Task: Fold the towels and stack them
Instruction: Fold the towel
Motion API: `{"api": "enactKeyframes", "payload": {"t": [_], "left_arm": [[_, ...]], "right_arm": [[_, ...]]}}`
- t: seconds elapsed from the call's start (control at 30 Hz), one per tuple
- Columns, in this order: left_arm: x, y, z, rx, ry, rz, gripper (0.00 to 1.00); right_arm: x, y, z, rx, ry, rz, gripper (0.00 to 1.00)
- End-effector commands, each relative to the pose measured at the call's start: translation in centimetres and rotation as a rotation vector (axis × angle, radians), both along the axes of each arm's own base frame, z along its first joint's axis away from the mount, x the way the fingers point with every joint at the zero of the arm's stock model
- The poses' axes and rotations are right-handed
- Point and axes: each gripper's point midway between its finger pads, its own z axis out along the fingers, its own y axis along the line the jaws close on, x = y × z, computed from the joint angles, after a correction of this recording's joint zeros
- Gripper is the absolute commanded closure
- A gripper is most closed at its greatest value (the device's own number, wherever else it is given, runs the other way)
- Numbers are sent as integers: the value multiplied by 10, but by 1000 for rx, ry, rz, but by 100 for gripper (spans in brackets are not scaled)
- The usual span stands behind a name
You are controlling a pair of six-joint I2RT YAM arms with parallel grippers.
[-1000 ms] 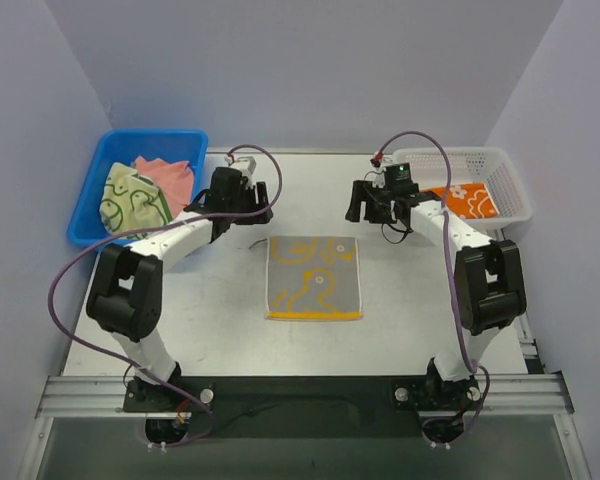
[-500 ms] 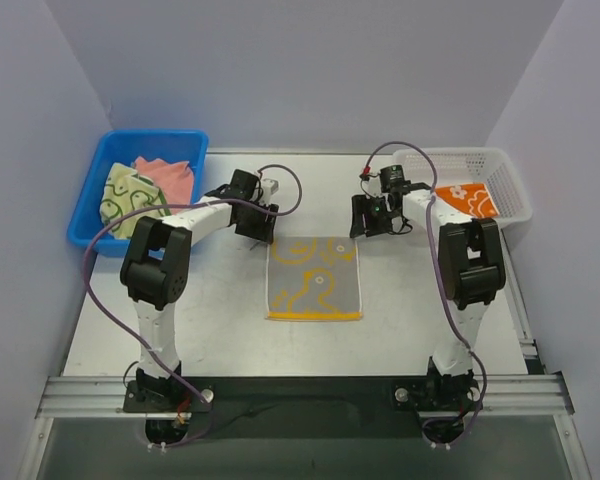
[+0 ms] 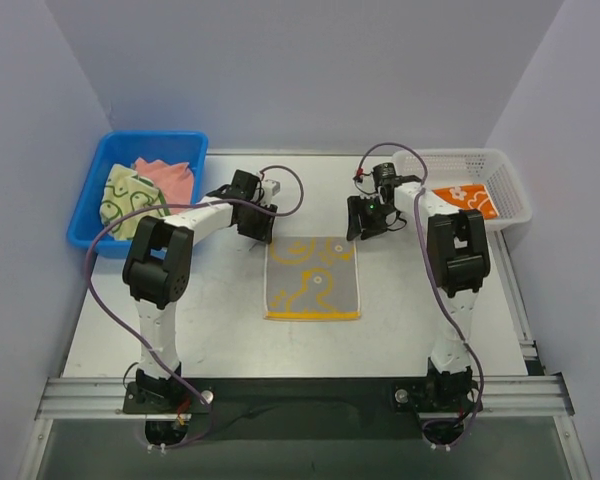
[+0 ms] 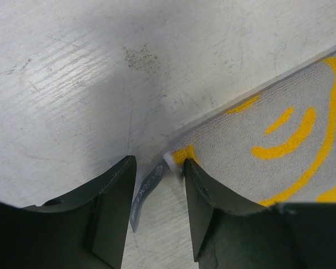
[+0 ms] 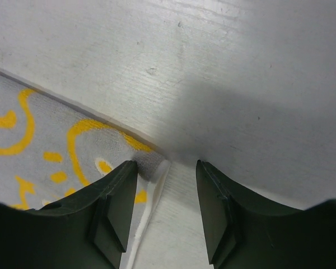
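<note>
We had the left gripper (image 4: 158, 168) and right gripper (image 5: 167, 168) parted astride the far corners of the duck towel (image 3: 313, 280), nothing pinched yet; next move looked like clamping both, then folding nearward.

Soft, even overhead light; grey shadows cross the table (image 5: 241, 129) in wrist views, fingers (image 4: 109, 207) perhaps slightly blurred.

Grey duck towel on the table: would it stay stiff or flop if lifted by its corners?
Probably flops: the grey duck towel lies thin and flat, soft cloth. Likely light too. Its fuzzy weave should resist slipping.
</note>
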Motion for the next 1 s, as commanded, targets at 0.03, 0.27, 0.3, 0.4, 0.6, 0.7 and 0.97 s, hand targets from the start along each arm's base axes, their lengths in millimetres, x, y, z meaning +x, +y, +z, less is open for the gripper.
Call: {"api": "enactKeyframes", "payload": {"t": [0.03,0.27,0.3,0.4,0.6,0.7,0.97], "left_arm": [[-16,0,-26,41,74,-43,51],[-19,2,-31,58,88,-48,57],[-19,2,-31,59,87,-47,57],[-19,3,-32,64,90,-45,59],[-21,4,-38,74,106,-44,67],[-21,6,-41,79,114,-43,71],[-22,5,-46,81,138,-47,88]], "right_arm": [[-11,5,-2,-50,79,38,54],[-18,4,-17,-173,124,104,63],[-21,4,-19,-190,129,118,63],[-27,-2,-23,-218,153,120,65],[-25,-7,-27,-223,168,104,69],[-25,-5,-28,-219,180,112,76],[-28,0,-28,-191,195,144,100]]}}
